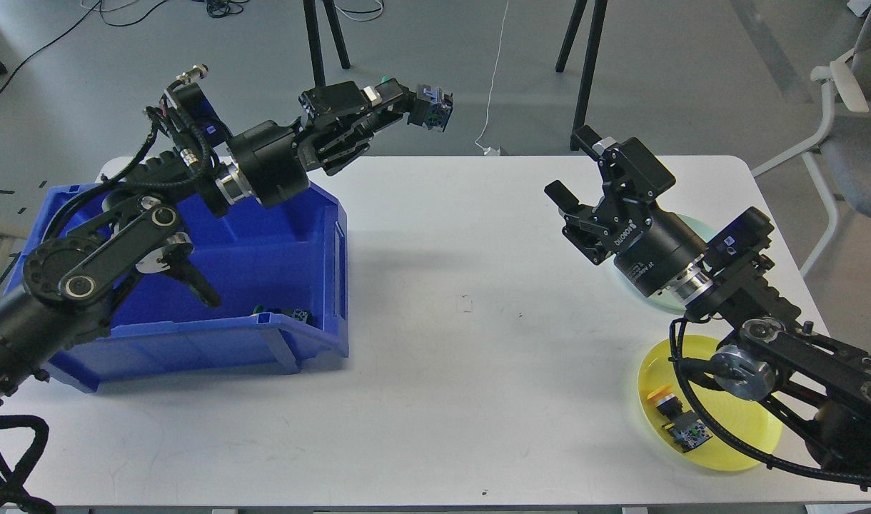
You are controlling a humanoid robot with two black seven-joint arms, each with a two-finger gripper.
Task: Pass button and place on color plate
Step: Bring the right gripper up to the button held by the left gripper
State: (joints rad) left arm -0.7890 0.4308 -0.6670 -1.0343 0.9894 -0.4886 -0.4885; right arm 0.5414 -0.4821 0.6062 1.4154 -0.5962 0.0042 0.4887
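yellow plate (746, 446); left gripper (407, 107) around button (433, 108)

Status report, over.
Left gripper shut on green button, raised above table's far edge. Right gripper open, empty, over pale green plate. Yellow plate holds yellow button. Gap between arms unobstructed.

Lab, tripod legs (585, 64), floor cables (221, 8)

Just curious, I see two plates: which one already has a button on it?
The yellow plate, nearest the camera, holds a button; the pale green plate lies mostly hidden behind the right arm.
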